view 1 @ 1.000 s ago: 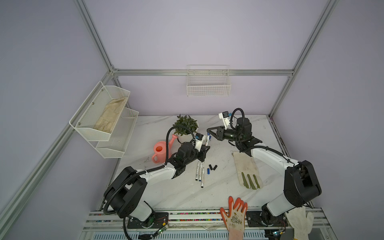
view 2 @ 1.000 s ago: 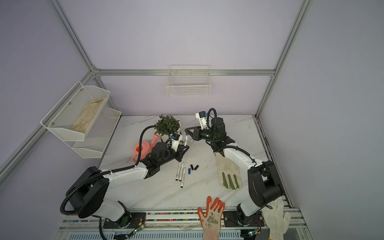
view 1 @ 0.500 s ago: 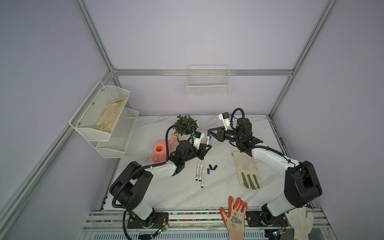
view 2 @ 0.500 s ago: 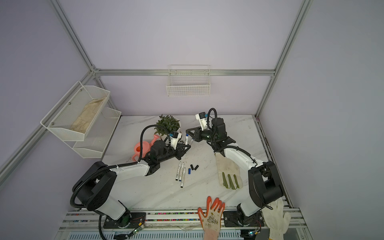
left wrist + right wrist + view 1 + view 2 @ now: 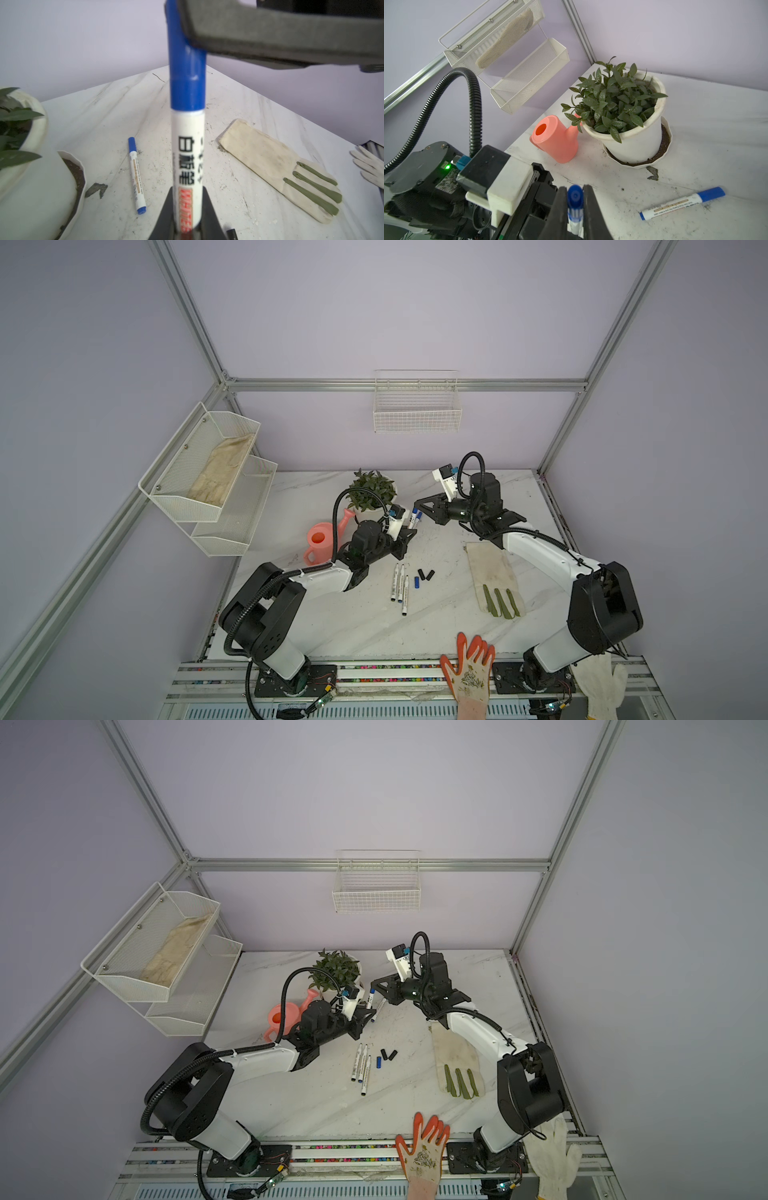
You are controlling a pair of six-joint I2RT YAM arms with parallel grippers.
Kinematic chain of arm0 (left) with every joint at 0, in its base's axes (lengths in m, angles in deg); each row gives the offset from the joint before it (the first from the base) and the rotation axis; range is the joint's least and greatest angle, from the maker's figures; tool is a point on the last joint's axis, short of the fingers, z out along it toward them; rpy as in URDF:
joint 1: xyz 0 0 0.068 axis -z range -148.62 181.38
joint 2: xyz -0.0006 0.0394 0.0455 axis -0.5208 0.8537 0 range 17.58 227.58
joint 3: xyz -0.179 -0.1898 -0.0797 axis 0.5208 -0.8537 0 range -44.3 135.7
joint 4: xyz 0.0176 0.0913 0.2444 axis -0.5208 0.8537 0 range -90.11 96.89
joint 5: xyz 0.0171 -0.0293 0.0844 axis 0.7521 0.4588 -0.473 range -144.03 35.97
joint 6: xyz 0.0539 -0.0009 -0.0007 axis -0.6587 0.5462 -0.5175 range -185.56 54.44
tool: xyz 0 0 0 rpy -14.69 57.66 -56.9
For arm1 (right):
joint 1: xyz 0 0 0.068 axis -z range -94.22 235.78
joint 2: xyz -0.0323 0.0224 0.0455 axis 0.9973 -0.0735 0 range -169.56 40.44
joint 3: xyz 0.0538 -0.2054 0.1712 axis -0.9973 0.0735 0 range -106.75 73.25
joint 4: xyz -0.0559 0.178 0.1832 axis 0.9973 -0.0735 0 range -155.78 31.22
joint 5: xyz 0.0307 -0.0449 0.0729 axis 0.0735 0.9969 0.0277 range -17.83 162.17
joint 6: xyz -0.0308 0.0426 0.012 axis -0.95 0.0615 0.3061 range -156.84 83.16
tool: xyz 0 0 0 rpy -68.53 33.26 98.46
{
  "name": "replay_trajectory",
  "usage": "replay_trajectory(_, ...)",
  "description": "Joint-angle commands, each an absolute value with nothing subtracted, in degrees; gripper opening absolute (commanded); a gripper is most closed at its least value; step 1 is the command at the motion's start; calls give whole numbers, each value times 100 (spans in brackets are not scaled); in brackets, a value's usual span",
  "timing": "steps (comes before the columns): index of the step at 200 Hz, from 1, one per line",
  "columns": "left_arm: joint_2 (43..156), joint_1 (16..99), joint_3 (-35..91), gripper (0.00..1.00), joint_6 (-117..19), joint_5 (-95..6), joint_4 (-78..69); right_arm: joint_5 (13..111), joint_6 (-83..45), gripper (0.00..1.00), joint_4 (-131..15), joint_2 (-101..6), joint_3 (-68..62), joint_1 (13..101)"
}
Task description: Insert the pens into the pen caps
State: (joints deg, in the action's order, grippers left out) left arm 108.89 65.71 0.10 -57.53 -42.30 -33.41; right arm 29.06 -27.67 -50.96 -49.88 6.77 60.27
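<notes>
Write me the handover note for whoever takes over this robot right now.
Left gripper shut on the held pen; right gripper shut on its blue cap, which looks pushed on.
Done: one capped pen lying by the plant pot.
To do: three bare pens mid-table, beside one loose blue cap and two black caps. Release the held pen, then cap those.

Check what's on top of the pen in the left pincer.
A blue cap, clamped by the right pincer, covers the tip of the pen. The nib is hidden inside; how fully it's seated can't be told.
</notes>
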Motion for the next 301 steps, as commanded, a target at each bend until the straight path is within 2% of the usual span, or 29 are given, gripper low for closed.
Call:
replay_trajectory(1, 10566, 6241, 669, 0, -5490, -5916, -5424, 2716, -3153, 0, -6661, -5242, 891, 5694)
replay_trajectory(19, 10521, 6146, 692, 0, -5137, -5565, -5838, 2756, -3114, 0, -6586, -5283, 947, 5678)
replay_trajectory(65, 10814, 5559, 1010, 0, -2550, -3307, -7230, 2496, -3006, 0, -6335, -5291, 1032, 5708)
replay_trajectory(88, 10974, 5429, 1287, 0, -1956, -2594, -7579, 2389, -3029, 0, -6346, -5258, 1065, 5727)
replay_trajectory(113, 10838, 5442, 1442, 0, -2416, -2532, -7035, 2420, -3032, 0, -6406, -5231, 1062, 5727)
replay_trajectory(132, 10497, 5578, 1523, 0, -3762, -2744, -5786, 2520, -3060, 0, -6468, -5194, 1067, 5727)
replay_trajectory(149, 10144, 5951, 1569, 0, -5451, -3769, -4624, 2725, -3222, 0, -6707, -5181, 1020, 5724)
replay_trajectory(168, 9993, 6249, 1580, 0, -6573, -4580, -4283, 2902, -3311, 0, -6864, -5187, 996, 5712)
replay_trajectory(199, 9911, 6501, 1456, 0, -7186, -5046, -4504, 3130, -3417, 0, -6920, -5176, 988, 5704)
replay_trajectory(227, 9910, 6783, 1290, 0, -7762, -4805, -4414, 3007, -3356, 0, -6790, -5206, 945, 5701)
replay_trajectory(301, 9913, 7205, 543, 0, -7295, -4357, -4196, 3227, -3131, 1, -6638, -5369, 448, 5727)
